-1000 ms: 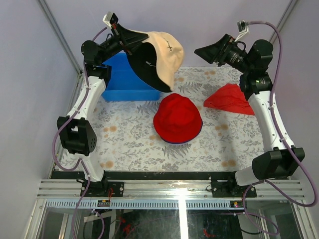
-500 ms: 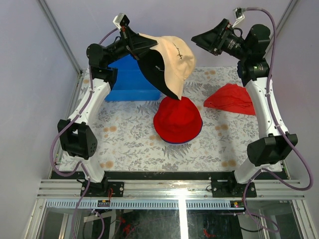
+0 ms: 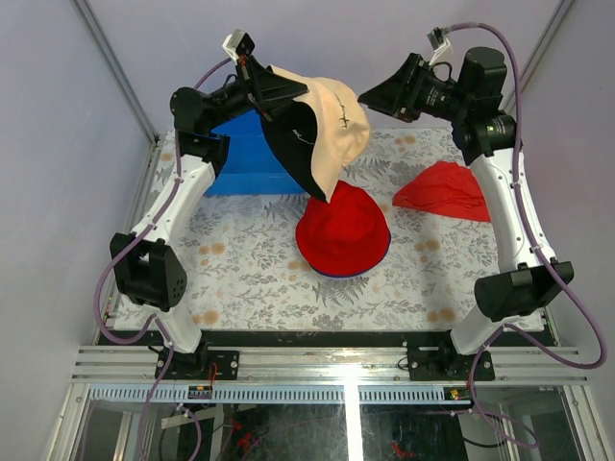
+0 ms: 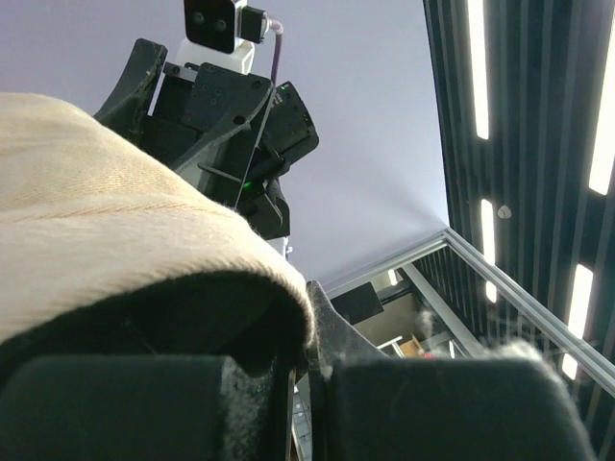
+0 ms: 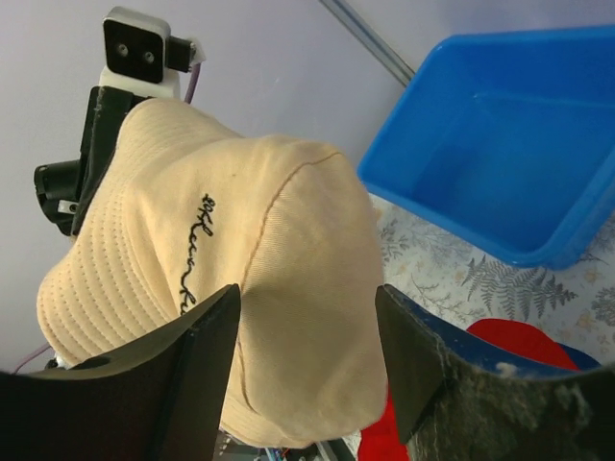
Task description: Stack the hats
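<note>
My left gripper (image 3: 284, 92) is shut on the brim of the beige hat (image 3: 334, 117) and holds it in the air, black lining facing down-left, its lower edge just above the red hat (image 3: 342, 229). In the left wrist view the brim (image 4: 106, 240) is pinched between my fingers (image 4: 312, 336). The red hat sits mid-table with a thin navy rim (image 3: 336, 276) showing under it. My right gripper (image 3: 371, 96) is open, right beside the beige crown. In the right wrist view its jaws (image 5: 307, 327) stand either side of the crown (image 5: 269, 279). No lavender hat is in view.
A blue bin (image 3: 242, 158) stands at the back left, also in the right wrist view (image 5: 509, 163). A flat red cloth (image 3: 444, 190) lies at the back right. The table has a floral cover (image 3: 250, 279).
My left arm has swung the beige hat rightward until it hangs over the red hat's back edge. My right gripper has moved left and closer to the beige crown.
</note>
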You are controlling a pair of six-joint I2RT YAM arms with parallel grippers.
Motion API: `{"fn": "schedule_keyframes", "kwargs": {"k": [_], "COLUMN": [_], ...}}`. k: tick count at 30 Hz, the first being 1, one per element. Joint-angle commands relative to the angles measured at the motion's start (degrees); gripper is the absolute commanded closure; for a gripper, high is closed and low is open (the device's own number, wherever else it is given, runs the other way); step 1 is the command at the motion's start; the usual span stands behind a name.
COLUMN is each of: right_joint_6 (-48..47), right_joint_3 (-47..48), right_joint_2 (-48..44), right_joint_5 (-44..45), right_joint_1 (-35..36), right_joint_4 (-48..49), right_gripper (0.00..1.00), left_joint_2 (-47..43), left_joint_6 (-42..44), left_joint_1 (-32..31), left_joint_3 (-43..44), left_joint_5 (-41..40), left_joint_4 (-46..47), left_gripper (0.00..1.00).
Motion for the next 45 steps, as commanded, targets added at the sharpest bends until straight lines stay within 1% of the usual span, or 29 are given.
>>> {"fn": "schedule_keyframes", "kwargs": {"k": [1,4,9,13,16,19,23,26,30,33,35,38,45], "right_joint_6": [-3.11,-3.32,-4.07,-5.13,-6.19,-8.29,-13.13,-15.36,-18.66,-22.49,-24.42,-25.88,-26.29], "right_joint_3": [4.29,5.01,6.31,6.4,6.46,7.61,11.65,13.81,17.18,19.75,18.25,14.66,0.29], "right_joint_2": [-1.5,-1.34,-0.65,-0.13,-0.31,-0.68,-1.05,-1.4,-1.99,-2.15,-3.75,-6.47,-14.25], "right_joint_5": [0.68,0.97,1.39,2.36,3.83,7.01,13.72,16.49,20.28,23.56,25.82,26.93,26.2], "right_joint_1": [2.45,2.97,3.65,4.66,4.83,4.89,4.29,2.9,1.59,1.52,1.54,1.51,1.66], "right_joint_4": [-3.48,-4.08,-5.87,-7.3,-7.93,-9.53,-14.48,-16.78,-20.04,-23.6,-24.3,-24.95,-22.09], "right_gripper": [0.37,0.4,0.51,0.76,0.99,1.0,1.0,1.0,1.0,1.0,1.0,1.0,1.0], "left_joint_2": [-0.69,-0.56,-0.55,-0.11,0.63,1.77,4.84,7.6,10.88,11.79,11.38,9.24,0.54], "left_joint_6": [1.61,1.99,2.52,2.33,2.37,2.31,0.24,-1.47,-2.34,-3.31,-3.68,-4.17,-2.16], "left_joint_1": [-1.12,-1.52,-1.8,-2.4,-2.87,-3.61,-5.41,-7.03,-9.3,-10.3,-10.67,-10.77,-10.86], "left_joint_3": [-0.39,-0.72,-1.98,-2.26,-1.68,-1.21,0.51,2.86,6.67,6.77,4.76,-1.26,-24.24], "left_joint_5": [-0.71,-0.6,-0.82,-1.12,-1.3,-1.73,-2.21,-2.57,-2.16,-2.0,-1.7,-1.02,0.53], "left_joint_4": [0.87,0.83,0.74,1.36,1.73,2.06,4.75,6.8,7.1,8.83,10.46,13.9,20.84], "left_gripper": [1.0,1.0,1.0,1.0,1.0,1.0,1.0,1.0,1.0,1.0,1.0,1.0,1.0]}}
